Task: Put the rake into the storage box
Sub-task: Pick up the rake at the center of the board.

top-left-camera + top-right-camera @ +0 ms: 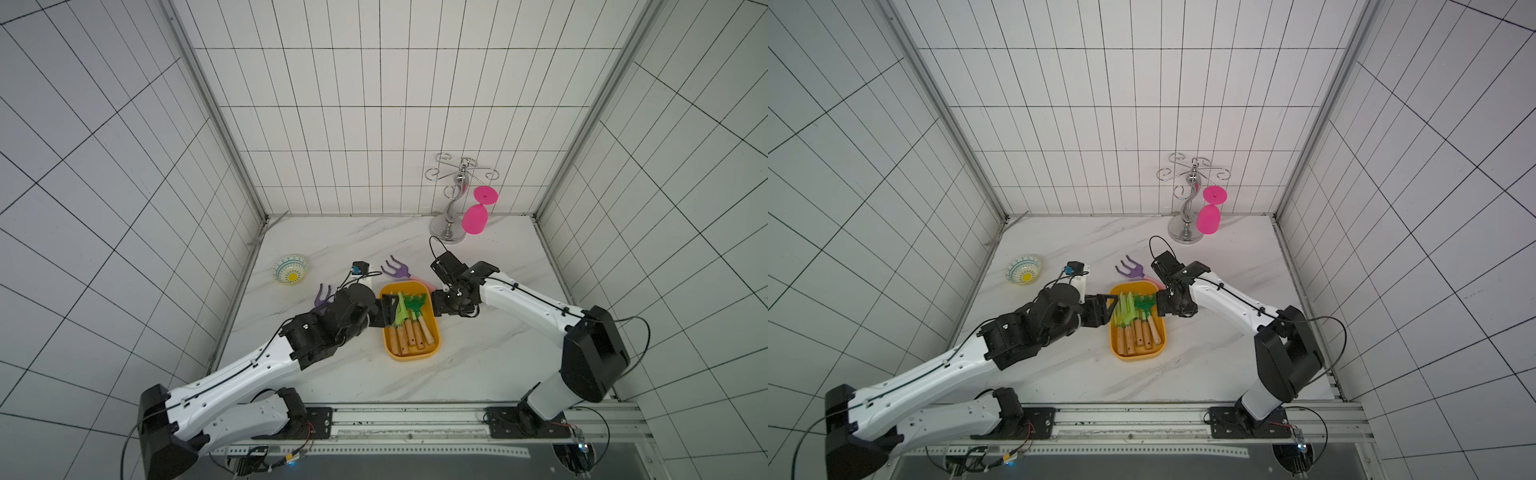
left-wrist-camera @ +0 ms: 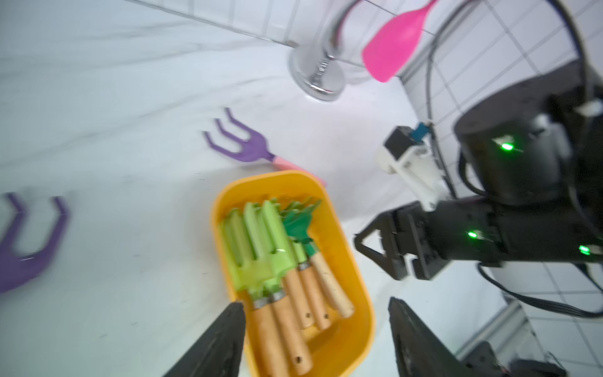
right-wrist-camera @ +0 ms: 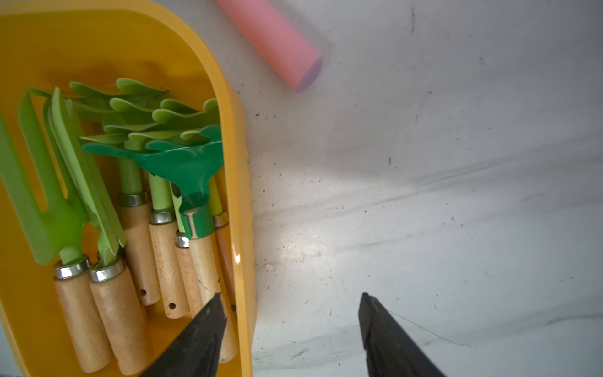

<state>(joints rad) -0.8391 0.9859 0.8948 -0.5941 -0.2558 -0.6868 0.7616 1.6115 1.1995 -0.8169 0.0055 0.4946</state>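
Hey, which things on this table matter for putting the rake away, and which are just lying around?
Part of the job:
- storage box
- green rakes, already in it
- purple rake just behind it
- second purple rake, also outside it

Lying about:
- patterned bowl
- chrome stand
- pink glass hung on it

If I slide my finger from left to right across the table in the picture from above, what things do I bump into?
In a top view: patterned bowl → purple rake lying by the left arm → yellow storage box → pink glass. The other purple rake sits right behind the box, so it has no clear place in the line.
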